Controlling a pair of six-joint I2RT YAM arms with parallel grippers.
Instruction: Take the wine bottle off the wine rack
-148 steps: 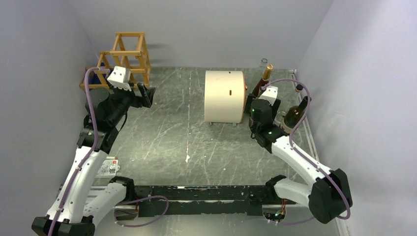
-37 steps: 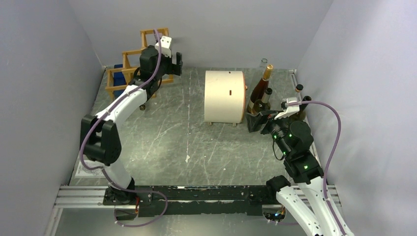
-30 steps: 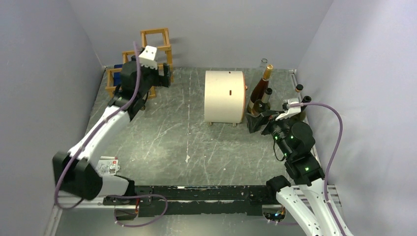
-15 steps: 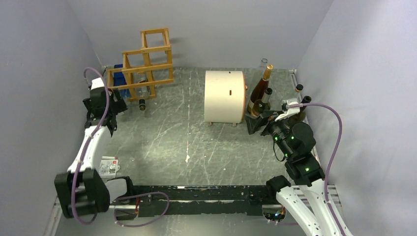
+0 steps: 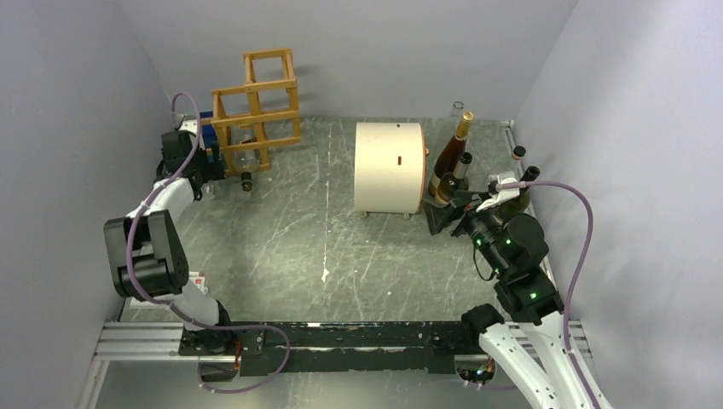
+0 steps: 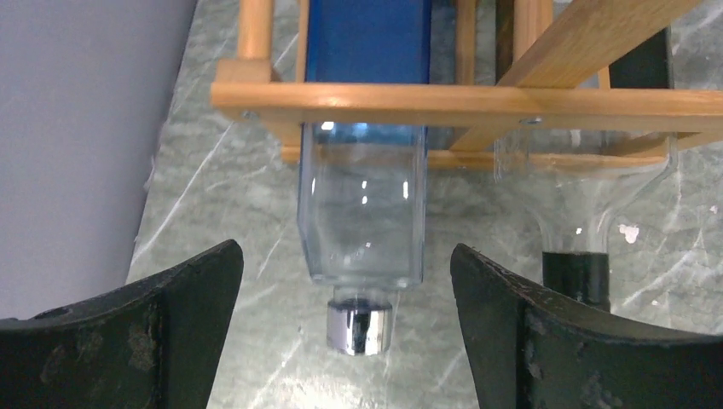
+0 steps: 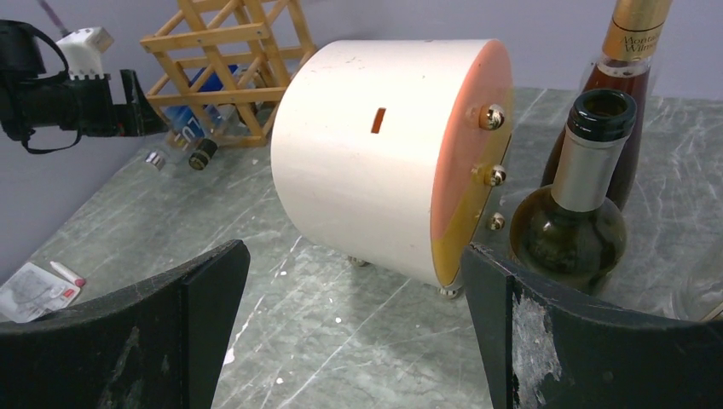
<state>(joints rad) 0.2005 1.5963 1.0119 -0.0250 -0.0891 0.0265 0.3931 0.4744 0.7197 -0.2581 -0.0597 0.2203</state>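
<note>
left fingers (image 6: 162, 328) spread, empty; lowered at wine rack (image 5: 256, 86), facing clear bottle (image 6: 362, 213). right fingers (image 7: 162, 328) released, unchanged.

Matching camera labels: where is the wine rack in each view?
Top external: wine rack at the far left of the table, near the back wall.
Left wrist: close up, across the top of the picture.
Right wrist: top left corner.
Shared landmark: the dark-capped clear bottle sticking out of its bottom row, seen in all three.
</note>
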